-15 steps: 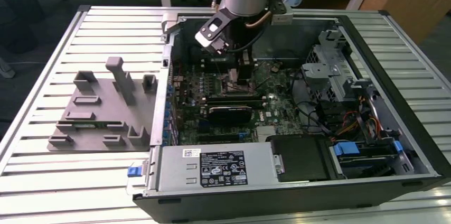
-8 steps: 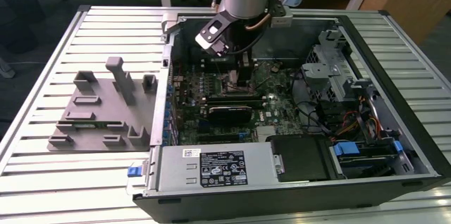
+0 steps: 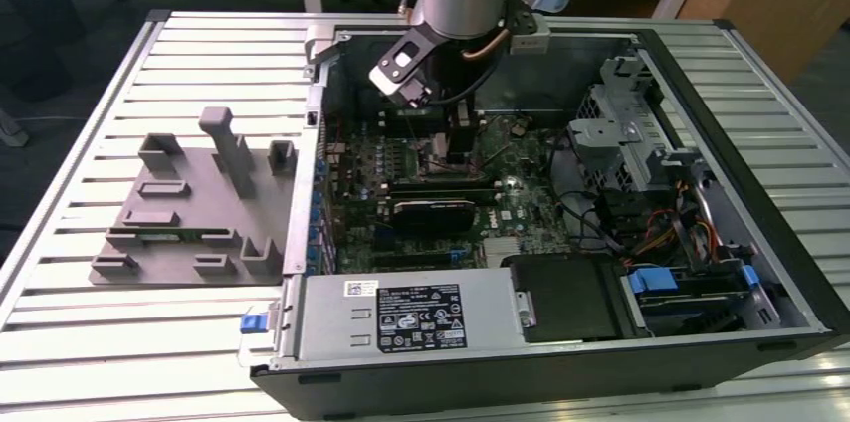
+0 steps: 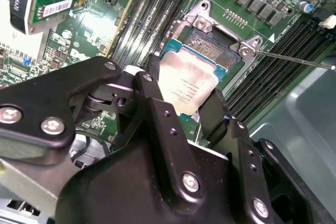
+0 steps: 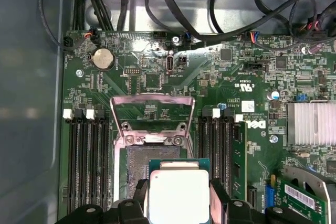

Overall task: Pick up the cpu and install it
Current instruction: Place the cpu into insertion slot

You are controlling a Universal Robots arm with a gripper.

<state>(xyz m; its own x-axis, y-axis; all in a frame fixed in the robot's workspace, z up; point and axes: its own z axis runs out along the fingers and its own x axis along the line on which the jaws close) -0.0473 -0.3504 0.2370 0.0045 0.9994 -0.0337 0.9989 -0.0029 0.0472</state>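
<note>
cpu [image 5: 178,192] pickup is done; seating is left. On the motherboard [image 5: 157,77] the socket [image 5: 139,163] lies open, load plate [image 5: 152,109] raised. The gripper [image 5: 179,203] fingers [image 5: 140,198] clamp the chip partly over the socket's edge, flat, lid up, sides parallel to the socket's. Being square, it has no long axis.
</note>
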